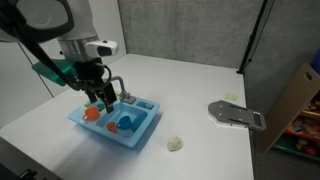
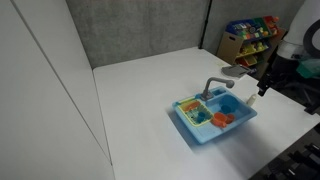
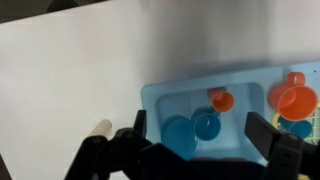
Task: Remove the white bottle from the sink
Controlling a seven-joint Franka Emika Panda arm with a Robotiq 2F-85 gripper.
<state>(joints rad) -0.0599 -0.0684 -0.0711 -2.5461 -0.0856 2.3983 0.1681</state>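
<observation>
The white bottle (image 1: 175, 144), a tiny cream toy, lies on the white table outside the sink, to one side of it. It also shows in the wrist view (image 3: 100, 128), beside one finger. The light-blue toy sink (image 1: 140, 133) with its grey faucet (image 2: 215, 87) holds orange and blue toy pieces. It shows in both exterior views (image 2: 190, 128) and in the wrist view (image 3: 155, 95). My gripper (image 1: 101, 98) hovers over the sink, open and empty. In the wrist view (image 3: 200, 135) its fingers straddle the basin with the blue pieces.
A flat grey plate-like device (image 1: 237, 115) lies on the table beyond the bottle. A shelf with colourful items (image 2: 250, 35) stands off the table. The table edge runs close to the sink's near side.
</observation>
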